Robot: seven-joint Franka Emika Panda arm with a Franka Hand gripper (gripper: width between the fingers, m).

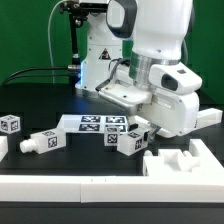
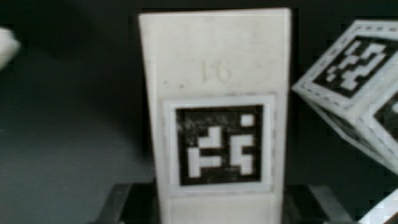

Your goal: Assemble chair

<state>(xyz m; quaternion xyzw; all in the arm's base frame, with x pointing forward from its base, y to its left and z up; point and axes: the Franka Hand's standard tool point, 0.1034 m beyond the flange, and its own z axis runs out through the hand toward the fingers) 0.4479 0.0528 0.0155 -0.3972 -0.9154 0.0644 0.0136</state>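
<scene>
The white arm (image 1: pixel 150 55) was seen reaching down from the upper part of the exterior view. Its bulky wrist was bent low over the black table (image 1: pixel 60 165), and the gripper (image 2: pixel 217 208) was held near the tabletop beside the marker board (image 1: pixel 92 123). In the wrist view a dark finger (image 2: pixel 128 205) was seen on each side of a long slab (image 2: pixel 214 90), close against its edges. The slab was actually pinched, not merely flanked.

The chair was not found assembled: its parts were scattered loose on the table. The slab was shaped as a flat-sided rectangular bar of matte white plastic. A square black-and-white tag was printed on the half nearer the fingers, and a faint raised mark was visible above it. Just beside it a chunky block (image 2: pixel 365 85) was shown tilted, a tag on its face.

In the exterior view a small cube (image 1: pixel 12 125) was seen at the left, with a short peg-like piece (image 1: pixel 45 141) laid on its side near it. A tagged block (image 1: pixel 130 140) was placed directly under the hand, and a thick notched piece (image 1: pixel 180 160) lay toward the exterior view's right. All were made of the same smooth, hard-edged white plastic, set off against the dull black surface.
</scene>
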